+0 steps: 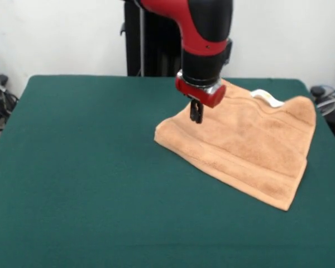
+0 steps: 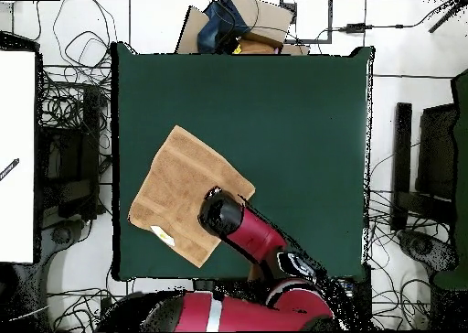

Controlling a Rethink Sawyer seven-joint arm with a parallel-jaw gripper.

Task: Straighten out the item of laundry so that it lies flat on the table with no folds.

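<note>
The tan towel (image 1: 245,146) lies on the dark green desk (image 1: 89,167), in the part of it nearest the robot's pedestal and toward the side that shows on the right in the front view. It is turned diamond-wise to the desk's edges, and one corner reaches close to the desk's side edge. Woven border bands run across it. Along its far edge by the pedestal the cloth is rumpled and raised, with a small white tag (image 1: 266,97) showing beside the hump. The red and black arm (image 1: 204,33) comes down over the towel's corner nearest the desk's middle. The gripper (image 1: 196,114) hangs at that corner; its dark jaws look pressed together, and whether they pinch any cloth cannot be told.
</note>
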